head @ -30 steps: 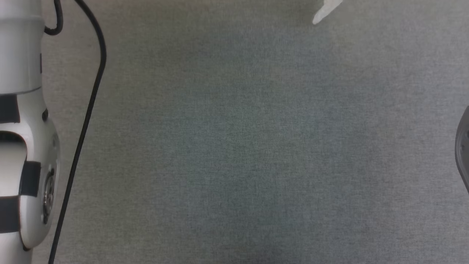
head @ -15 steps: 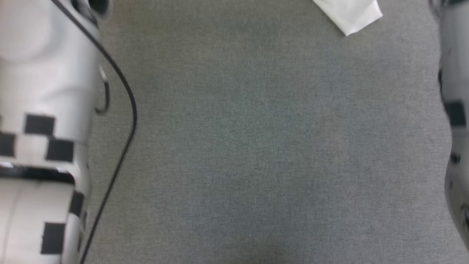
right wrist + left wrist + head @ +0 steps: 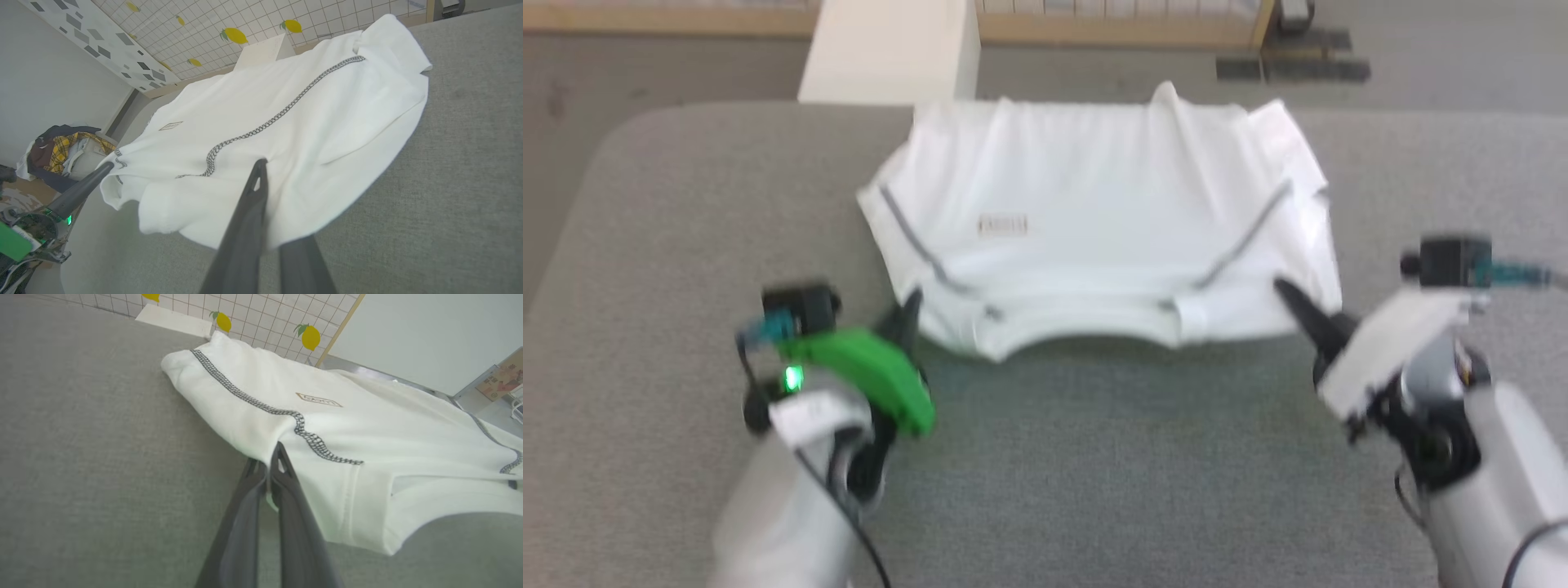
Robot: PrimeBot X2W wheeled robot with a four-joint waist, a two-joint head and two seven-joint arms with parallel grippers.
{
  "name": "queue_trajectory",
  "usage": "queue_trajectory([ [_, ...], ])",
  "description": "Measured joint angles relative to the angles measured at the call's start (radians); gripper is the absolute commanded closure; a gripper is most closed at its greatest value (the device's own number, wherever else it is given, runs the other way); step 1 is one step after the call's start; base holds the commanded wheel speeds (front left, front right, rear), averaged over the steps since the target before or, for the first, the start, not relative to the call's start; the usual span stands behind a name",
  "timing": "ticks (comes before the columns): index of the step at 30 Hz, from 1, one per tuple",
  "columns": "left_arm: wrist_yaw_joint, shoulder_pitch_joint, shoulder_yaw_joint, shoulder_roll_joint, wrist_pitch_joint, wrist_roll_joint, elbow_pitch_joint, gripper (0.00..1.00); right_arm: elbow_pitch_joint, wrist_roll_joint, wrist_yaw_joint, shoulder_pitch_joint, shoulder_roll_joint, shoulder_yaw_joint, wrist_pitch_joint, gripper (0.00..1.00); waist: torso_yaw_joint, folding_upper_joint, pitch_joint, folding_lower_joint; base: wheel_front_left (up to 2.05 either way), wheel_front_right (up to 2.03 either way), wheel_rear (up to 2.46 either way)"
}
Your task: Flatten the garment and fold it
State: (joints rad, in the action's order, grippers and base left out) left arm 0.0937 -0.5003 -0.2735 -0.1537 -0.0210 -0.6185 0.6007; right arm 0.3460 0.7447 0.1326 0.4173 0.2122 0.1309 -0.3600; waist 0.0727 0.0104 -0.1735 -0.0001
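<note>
Illegible tan label (image 3: 318, 399) on white garment (image 3: 408, 428)

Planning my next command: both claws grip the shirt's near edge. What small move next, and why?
Probably draw both claws evenly toward the robot: left claw and right claw pinch near corners of the garment, which is wrinkled and reaches the far rim of the table.
</note>
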Motion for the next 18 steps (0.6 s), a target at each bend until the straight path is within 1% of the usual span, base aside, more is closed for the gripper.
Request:
queue_trajectory([
  [3,-0.024,0.129,0.002,0.002,0.034,-0.035,-0.088,1.00,-0.045,-0.014,0.000,-0.110,-0.002,-0.019,-0.001,1.00,0.007,0.0000,0.049,0.0000,0.00,0.00,0.00],
  [9,-0.089,0.360,0.003,-0.013,0.117,-0.060,-0.274,1.00,-0.134,-0.057,0.000,-0.298,-0.031,-0.082,-0.059,1.00,0.012,0.0000,0.125,-0.0001,0.00,0.00,0.00],
  [13,-0.134,0.493,-0.001,-0.033,0.173,-0.081,-0.383,1.00,-0.200,-0.128,0.001,-0.414,-0.046,-0.130,-0.138,1.00,0.009,0.0000,0.167,0.0000,0.00,0.00,0.00],
  [18,-0.189,0.617,-0.015,-0.055,0.248,-0.092,-0.480,1.00,-0.294,-0.218,0.004,-0.541,-0.077,-0.179,-0.287,1.00,0.001,0.0000,0.204,-0.0001,0.00,0.00,0.00],
])
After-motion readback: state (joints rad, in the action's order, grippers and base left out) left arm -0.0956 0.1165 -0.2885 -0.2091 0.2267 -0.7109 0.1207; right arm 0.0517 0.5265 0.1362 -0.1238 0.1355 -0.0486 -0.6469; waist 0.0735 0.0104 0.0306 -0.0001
